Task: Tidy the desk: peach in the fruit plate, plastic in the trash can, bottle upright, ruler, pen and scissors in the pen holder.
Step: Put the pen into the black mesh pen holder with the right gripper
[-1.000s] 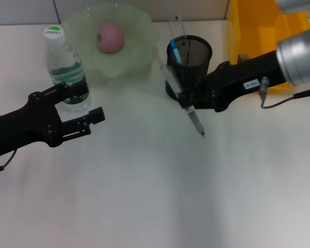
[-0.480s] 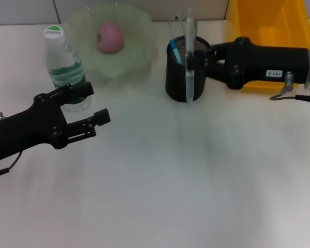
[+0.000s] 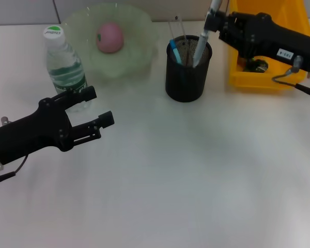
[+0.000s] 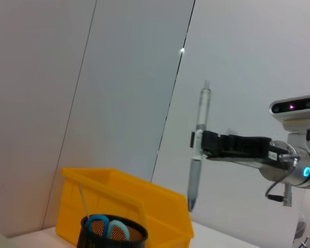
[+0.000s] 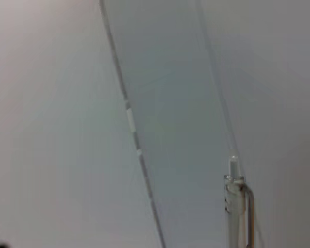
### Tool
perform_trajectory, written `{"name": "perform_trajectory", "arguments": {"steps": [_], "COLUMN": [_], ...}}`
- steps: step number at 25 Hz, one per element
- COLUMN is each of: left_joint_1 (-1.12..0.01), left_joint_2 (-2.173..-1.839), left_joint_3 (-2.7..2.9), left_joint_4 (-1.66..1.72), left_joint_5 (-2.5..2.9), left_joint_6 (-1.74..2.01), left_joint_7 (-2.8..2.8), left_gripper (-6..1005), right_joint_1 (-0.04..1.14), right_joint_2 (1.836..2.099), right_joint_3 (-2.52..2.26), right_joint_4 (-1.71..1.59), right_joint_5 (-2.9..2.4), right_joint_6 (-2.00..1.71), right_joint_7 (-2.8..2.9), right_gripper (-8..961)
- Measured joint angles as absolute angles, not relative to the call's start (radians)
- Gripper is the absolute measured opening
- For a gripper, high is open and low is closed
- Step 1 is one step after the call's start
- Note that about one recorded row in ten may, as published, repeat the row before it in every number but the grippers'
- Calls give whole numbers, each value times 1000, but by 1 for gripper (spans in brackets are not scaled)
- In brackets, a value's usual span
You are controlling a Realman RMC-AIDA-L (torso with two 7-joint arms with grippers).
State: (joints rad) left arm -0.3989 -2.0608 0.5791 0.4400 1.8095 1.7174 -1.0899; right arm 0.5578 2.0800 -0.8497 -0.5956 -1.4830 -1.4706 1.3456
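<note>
My right gripper (image 3: 212, 21) is shut on the pen (image 3: 202, 37) and holds it nearly upright in the air, its tip over the near rim of the black mesh pen holder (image 3: 186, 77). The left wrist view shows the pen (image 4: 198, 150) hanging just above the pen holder (image 4: 111, 237). Blue-handled scissors (image 3: 174, 52) and a clear ruler (image 3: 176, 24) stand in the holder. The peach (image 3: 110, 36) lies in the green fruit plate (image 3: 142, 54). The bottle (image 3: 64, 70) stands upright. My left gripper (image 3: 97, 107) hovers open just right of the bottle, holding nothing.
A yellow bin (image 3: 258, 80) stands right of the pen holder, under my right arm, with a small dark thing (image 3: 256, 64) inside. White tabletop stretches across the middle and front. A grey wall backs the desk.
My right gripper has lifted the pen from low beside the holder, swung it upright and carried it back and up over the holder. The left arm crept slightly right.
</note>
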Motion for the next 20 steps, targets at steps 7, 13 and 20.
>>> {"name": "perform_trajectory", "arguments": {"steps": [7, 13, 20], "left_joint_1": [-401, -406, -402], "left_joint_2": [-2066, -2066, -2067], "left_joint_3": [578, 583, 584], "left_joint_4": [407, 381, 377], "left_joint_5": [1809, 1810, 1809], "left_joint_6": [1680, 1671, 1662], "left_joint_7": [-1078, -1047, -1030], "left_gripper": [829, 829, 829], "right_joint_1": [566, 568, 600], "right_joint_2": [2081, 2081, 2082], "right_joint_3": [-849, -848, -857], "right_joint_4": [-556, -528, -491], "right_joint_5": [-1450, -1409, -1400], "right_joint_6": [-1377, -1314, -1229], "right_joint_7": [1339, 1323, 1322], "right_gripper": [126, 126, 126]}}
